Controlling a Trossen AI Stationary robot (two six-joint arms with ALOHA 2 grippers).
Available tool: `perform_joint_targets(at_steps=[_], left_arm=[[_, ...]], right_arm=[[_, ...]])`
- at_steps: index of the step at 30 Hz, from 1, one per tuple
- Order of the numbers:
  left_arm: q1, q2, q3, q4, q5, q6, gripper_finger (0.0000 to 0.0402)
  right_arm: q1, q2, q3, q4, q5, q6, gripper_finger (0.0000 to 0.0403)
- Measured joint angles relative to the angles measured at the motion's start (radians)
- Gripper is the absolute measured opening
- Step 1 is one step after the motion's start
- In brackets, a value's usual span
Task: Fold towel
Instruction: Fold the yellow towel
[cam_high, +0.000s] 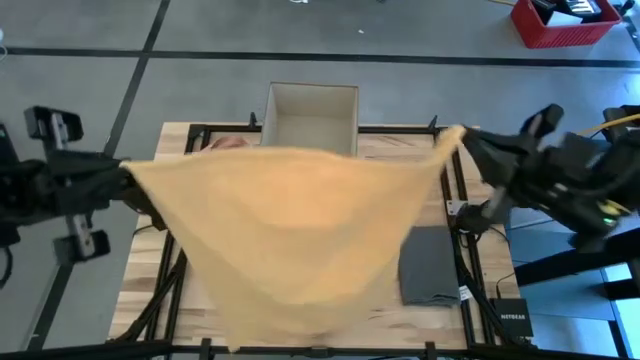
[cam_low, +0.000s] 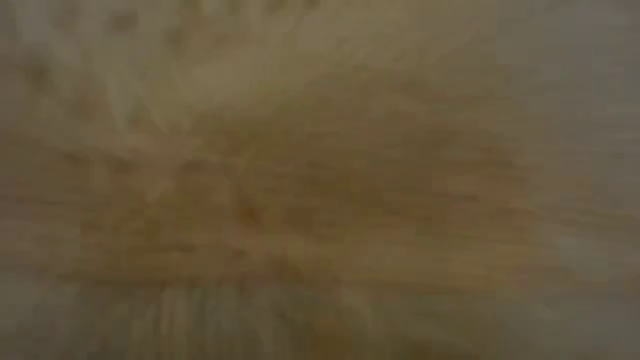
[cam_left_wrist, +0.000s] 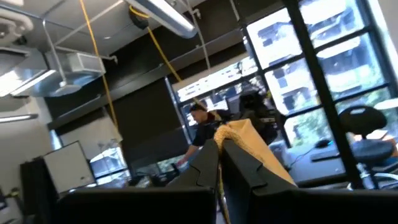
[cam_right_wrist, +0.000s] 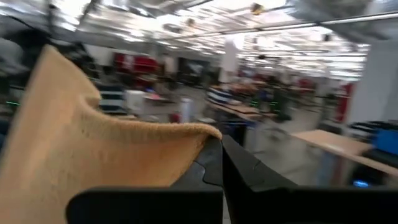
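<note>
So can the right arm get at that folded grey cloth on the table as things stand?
Probably not yet. The right gripper is shut on a corner of the yellow towel, stretched to the left gripper. The grey cloth lies uncovered near that arm, but it would have to let go first.

We see left gripper in foreground, two dark fingers pressed together, tips pointing up into room. Yellow towel corner pinched between them, cloth draping down far side of fingers. Beyond, we make out person in dark top, big windows, office chair, whiteboard, ceiling light, yellow cable.
</note>
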Motion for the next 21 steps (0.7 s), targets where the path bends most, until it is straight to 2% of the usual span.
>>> perform_joint_targets(at_steps=[6,11,16,21], left_arm=[[0.04,-0.059,0.0,-0.091,-0.019,-0.037,0.0],[0.066,-0.085,-0.016,-0.093,-0.042,-0.082,0.0],[0.094,-0.116,-0.067,-0.131,-0.095,-0.146,0.0],[0.125,-0.173,-0.172,-0.159,-0.128,-0.219,0.0]], right_arm=[[-0.164,0.0,0.0,-0.064,0.008,0.001,0.0001],[-0.269,0.0,0.0,-0.183,0.01,0.02,0.0001],[-0.337,-0.001,0.0,-0.489,0.006,0.226,0.0001],[-0.382,-0.002,0.0,-0.844,-0.081,0.507,0.0001]])
